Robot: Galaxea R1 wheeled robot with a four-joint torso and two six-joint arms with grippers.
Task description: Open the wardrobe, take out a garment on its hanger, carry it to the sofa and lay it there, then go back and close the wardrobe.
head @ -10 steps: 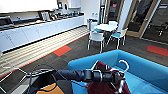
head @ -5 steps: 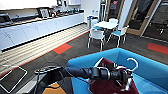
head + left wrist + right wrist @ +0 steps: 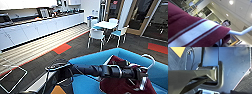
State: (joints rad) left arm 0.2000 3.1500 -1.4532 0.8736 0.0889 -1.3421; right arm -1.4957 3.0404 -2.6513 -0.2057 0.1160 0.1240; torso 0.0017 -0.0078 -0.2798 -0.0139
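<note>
- Since a second before, the head view had stayed put — only the left arm had moved, and the white table with its white chairs sat in the same place.
- Left arm reached across from the left, over the blue sofa.
- Left jaws — closed on the white hanger, as far as I could see.
- Dark red garment hung from the hanger over the sofa seat; its striped hem loomed close in the left wrist view.
- Right jaws: I couldn't tell their state.
- A long white kitchen counter ran along the far wall.
</note>
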